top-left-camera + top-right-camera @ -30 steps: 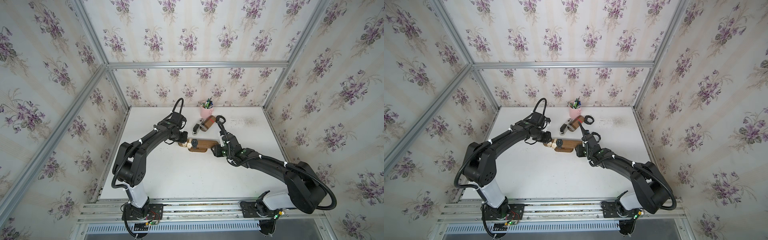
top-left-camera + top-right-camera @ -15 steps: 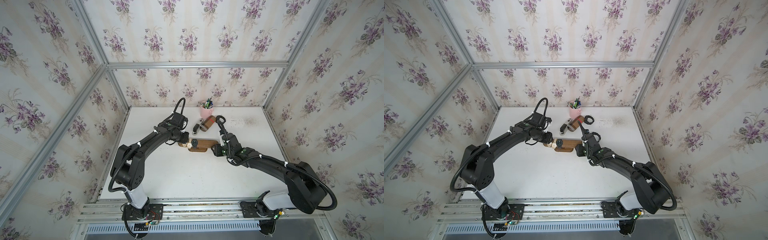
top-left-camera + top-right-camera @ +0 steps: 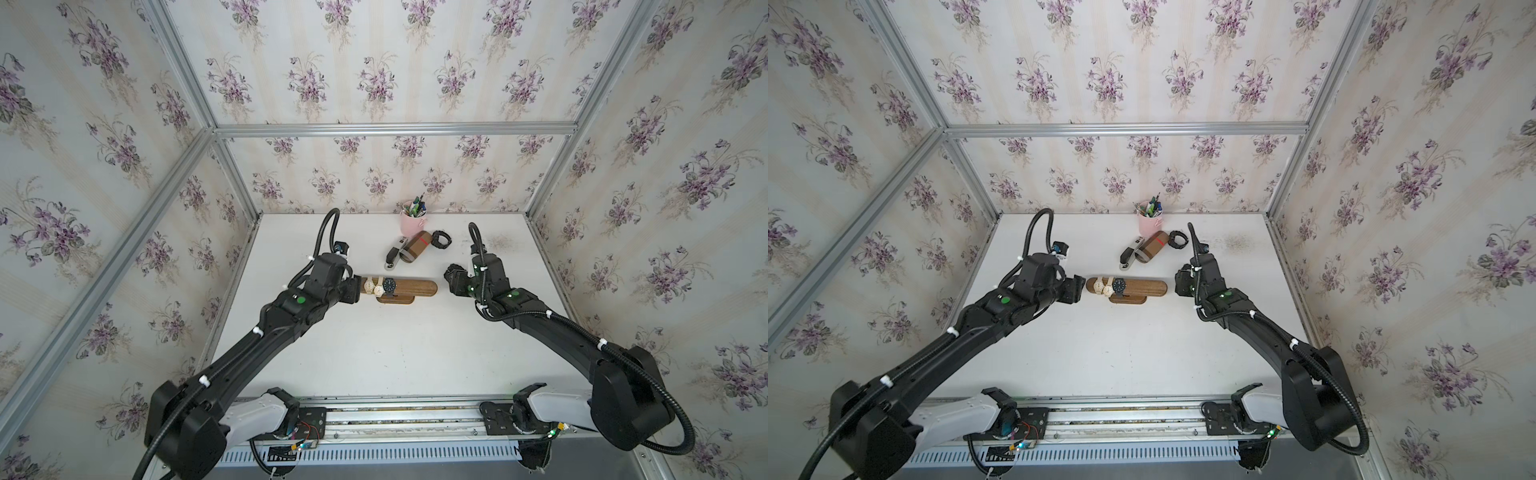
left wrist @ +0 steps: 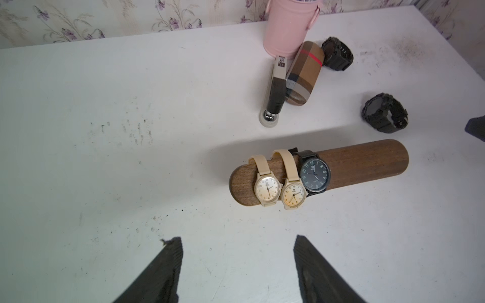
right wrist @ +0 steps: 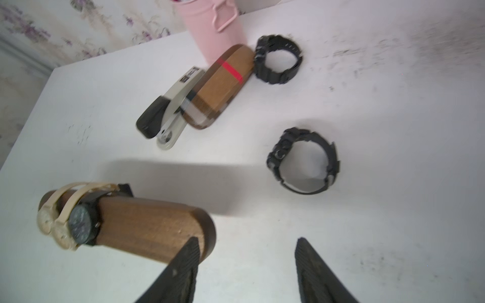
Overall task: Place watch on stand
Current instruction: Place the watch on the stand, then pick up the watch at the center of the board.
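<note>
The stand (image 3: pixel 415 286) (image 3: pixel 1144 286) (image 4: pixel 362 162) (image 5: pixel 147 225), a dark-brown wooden bar on an oval base, lies mid-table. Toward its left end it carries two beige watches (image 4: pixel 266 190) (image 4: pixel 292 195) and a dark-faced watch (image 4: pixel 314 174). Two black sport watches lie loose on the table: one (image 4: pixel 384 112) (image 5: pixel 304 160) near the bar's right end, the other (image 3: pixel 441 240) (image 5: pixel 278 59) by the plaid case. My left gripper (image 3: pixel 354 289) (image 4: pixel 237 240) is open and empty, just off the bar's left end. My right gripper (image 3: pixel 449 277) (image 5: pixel 246 240) is open and empty beside the right end.
At the back stand a pink cup (image 3: pixel 411 224) of pens, a tan plaid cylinder (image 3: pixel 417 246) with a red stripe and a stapler (image 3: pixel 392 257) beside it. Papered walls with metal frame posts enclose the white table (image 3: pixel 395 353) on three sides.
Both grippers have opened wider and drawn back a little from the ends of the stand. The watches on the bar have stayed put.
</note>
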